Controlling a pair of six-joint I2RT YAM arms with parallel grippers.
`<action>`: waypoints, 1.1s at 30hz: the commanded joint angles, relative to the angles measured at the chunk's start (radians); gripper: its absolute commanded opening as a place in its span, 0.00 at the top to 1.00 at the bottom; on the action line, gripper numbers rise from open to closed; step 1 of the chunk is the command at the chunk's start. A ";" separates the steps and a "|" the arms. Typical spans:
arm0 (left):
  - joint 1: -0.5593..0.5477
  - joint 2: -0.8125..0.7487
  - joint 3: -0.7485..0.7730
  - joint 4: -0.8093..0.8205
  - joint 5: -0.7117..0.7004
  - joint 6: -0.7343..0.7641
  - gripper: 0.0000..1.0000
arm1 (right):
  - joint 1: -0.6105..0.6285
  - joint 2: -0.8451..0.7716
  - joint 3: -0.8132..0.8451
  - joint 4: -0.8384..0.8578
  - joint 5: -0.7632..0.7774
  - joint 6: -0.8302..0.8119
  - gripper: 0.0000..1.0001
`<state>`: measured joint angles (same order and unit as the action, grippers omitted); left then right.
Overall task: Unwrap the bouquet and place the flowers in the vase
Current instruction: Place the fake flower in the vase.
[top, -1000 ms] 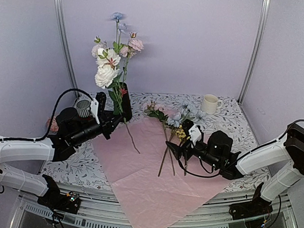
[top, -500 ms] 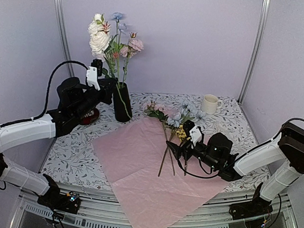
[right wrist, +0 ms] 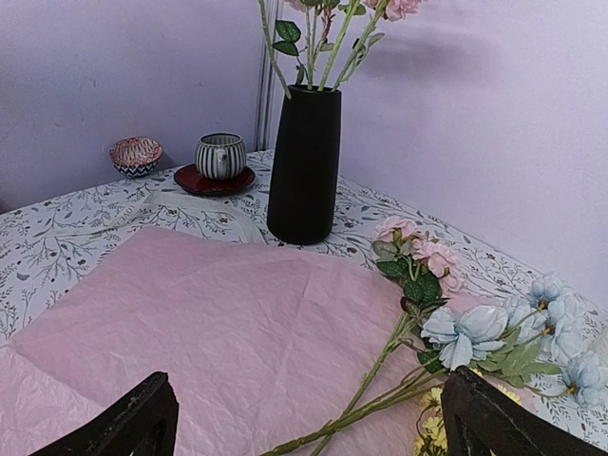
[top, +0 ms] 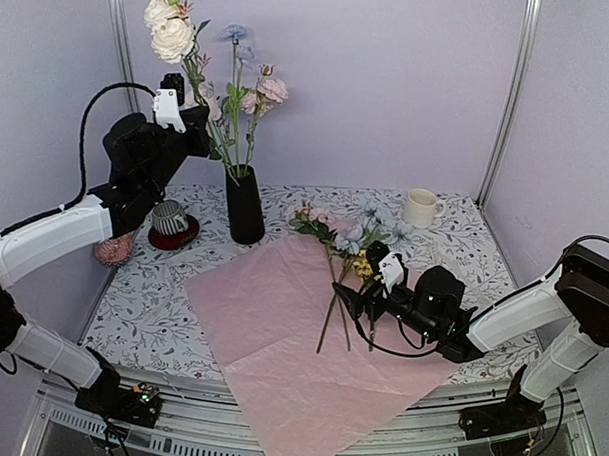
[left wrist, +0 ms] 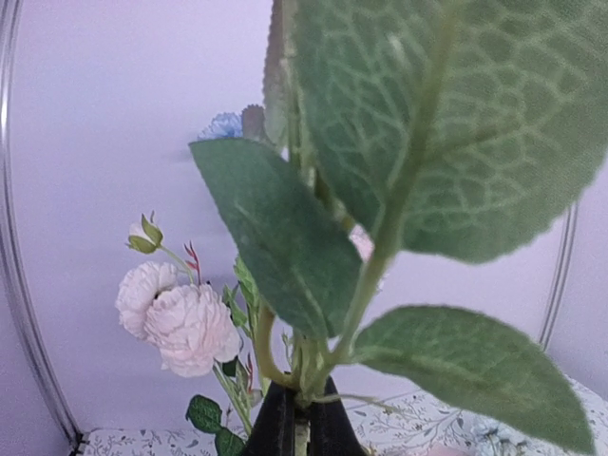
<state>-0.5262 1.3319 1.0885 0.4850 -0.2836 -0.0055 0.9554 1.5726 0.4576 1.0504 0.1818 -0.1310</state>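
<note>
The black vase (top: 245, 208) (right wrist: 304, 161) stands at the back left with pink and blue flowers (top: 255, 86) in it. My left gripper (top: 200, 134) (left wrist: 302, 407) is raised high beside the vase top, shut on the green stem of a white rose spray (top: 169, 31) whose lower end points down at the vase mouth. Large leaves fill the left wrist view. More flowers (top: 349, 240) (right wrist: 456, 332) lie on the flat pink wrapping paper (top: 281, 327) (right wrist: 190, 313). My right gripper (top: 340, 297) (right wrist: 309, 423) hovers open low over the paper, just short of their stems.
A white mug (top: 420, 207) stands at the back right. A striped cup (top: 168, 216) (right wrist: 220, 155) on a red saucer and a small patterned bowl (top: 112, 249) (right wrist: 136, 152) sit left of the vase. Walls and metal posts enclose the table.
My left arm has lifted the white rose spray from low beside the vase to high above it. The right arm has stayed still and open.
</note>
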 commanded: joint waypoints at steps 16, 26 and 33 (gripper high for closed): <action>0.046 0.116 0.183 -0.033 0.004 0.034 1.00 | 0.003 0.017 0.022 0.019 -0.004 0.007 0.01; 0.118 0.289 0.330 -0.231 0.048 -0.060 0.99 | 0.002 0.020 0.024 0.014 -0.010 0.005 0.01; 0.156 0.410 0.473 -0.422 0.129 -0.158 0.80 | 0.003 0.016 0.023 0.011 -0.007 0.004 0.01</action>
<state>-0.3836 1.7214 1.5276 0.1795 -0.2161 -0.1009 0.9554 1.5776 0.4644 1.0500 0.1806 -0.1310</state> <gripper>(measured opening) 0.113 0.988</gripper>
